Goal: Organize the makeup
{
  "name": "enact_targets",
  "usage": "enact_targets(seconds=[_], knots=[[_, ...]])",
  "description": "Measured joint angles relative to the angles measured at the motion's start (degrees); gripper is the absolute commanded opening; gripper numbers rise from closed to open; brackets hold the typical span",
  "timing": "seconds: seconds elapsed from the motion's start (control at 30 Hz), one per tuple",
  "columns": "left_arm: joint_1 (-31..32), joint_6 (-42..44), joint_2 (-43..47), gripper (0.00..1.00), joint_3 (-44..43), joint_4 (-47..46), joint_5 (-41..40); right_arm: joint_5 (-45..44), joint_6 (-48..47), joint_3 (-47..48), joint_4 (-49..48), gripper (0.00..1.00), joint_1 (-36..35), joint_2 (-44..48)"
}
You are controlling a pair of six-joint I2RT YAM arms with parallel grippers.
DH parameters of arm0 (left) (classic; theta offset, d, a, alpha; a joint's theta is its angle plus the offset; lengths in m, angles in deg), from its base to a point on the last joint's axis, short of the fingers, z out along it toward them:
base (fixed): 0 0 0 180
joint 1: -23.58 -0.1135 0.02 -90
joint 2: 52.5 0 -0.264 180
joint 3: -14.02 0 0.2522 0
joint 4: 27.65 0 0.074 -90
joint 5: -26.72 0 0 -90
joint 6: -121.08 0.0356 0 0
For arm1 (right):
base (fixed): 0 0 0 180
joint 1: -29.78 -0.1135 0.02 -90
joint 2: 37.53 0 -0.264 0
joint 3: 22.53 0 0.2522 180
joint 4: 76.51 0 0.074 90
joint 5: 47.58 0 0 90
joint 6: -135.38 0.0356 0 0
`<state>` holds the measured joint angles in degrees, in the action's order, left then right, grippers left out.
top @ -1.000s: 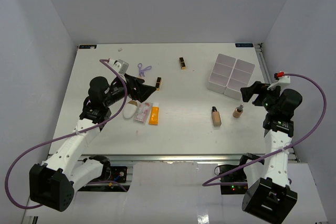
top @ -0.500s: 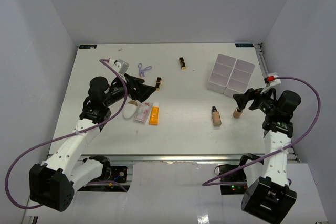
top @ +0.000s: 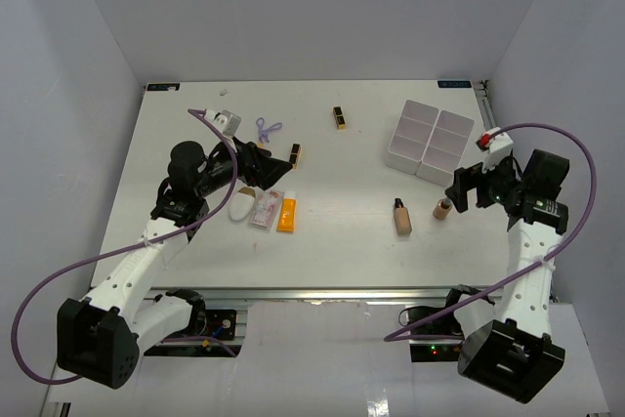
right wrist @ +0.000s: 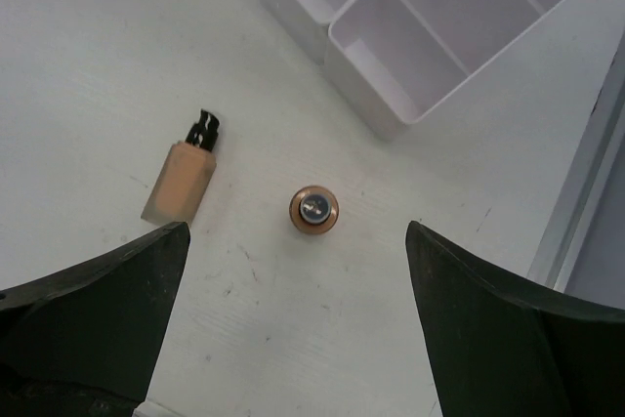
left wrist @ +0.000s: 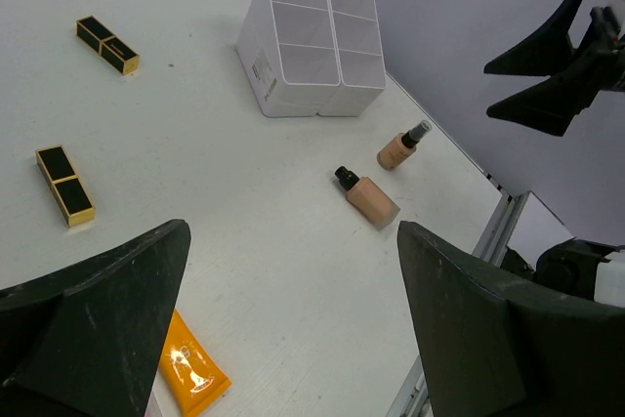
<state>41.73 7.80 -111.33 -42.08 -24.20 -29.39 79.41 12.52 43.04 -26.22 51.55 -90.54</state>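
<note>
The right gripper point(top: 459, 188), its jaws spread wide and holding nothing, is hovering directly over a small beige bottle point(right wrist: 312, 210). The bottle is standing upright on the counter point(right wrist: 88, 36), near the white six-compartment tray point(right wrist: 366, 104) but not touching it. A second, flatter beige bottle point(right wrist: 181, 181) is lying on its side close by, dark cap pointing toward the tray.

The standing bottle is looking light, rigid and smooth-sided, and tall enough for its base to tip at a nudge. The safest hold is probably across the body just under the cap. All six tray compartments are sitting empty.

Across the counter the left gripper point(top: 273, 168), equally wide open and empty, is hanging above an orange tube point(top: 286, 214), a pink packet point(top: 264, 210) and a white oval point(top: 240, 207). What may be a beige sponge is peeking from under that arm. Two lipstick tubes point(top: 341, 117) and a purple looped tool point(top: 267, 128) are lying farther back.
</note>
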Motion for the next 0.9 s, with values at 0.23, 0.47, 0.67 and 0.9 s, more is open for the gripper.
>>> enact_targets(seconds=[0.23,0.47,0.67,0.9], knots=[[0.0,-0.4,0.0,0.98,0.0,0.1,0.0,-11.1,-1.8,-5.7,4.4,0.98,-3.1,-4.0],[0.0,-0.5,0.0,0.98,0.0,0.2,0.0,-16.9,-2.0,-11.4,-0.6,0.99,-8.1,-7.6],[0.0,-0.6,0.0,0.98,0.0,0.4,0.0,-20.7,-0.8,-14.2,-6.3,0.96,-12.8,-11.7],[0.0,-0.6,0.0,0.98,0.0,0.4,0.0,-26.2,2.2,-14.2,-14.2,0.83,-15.6,-15.9]])
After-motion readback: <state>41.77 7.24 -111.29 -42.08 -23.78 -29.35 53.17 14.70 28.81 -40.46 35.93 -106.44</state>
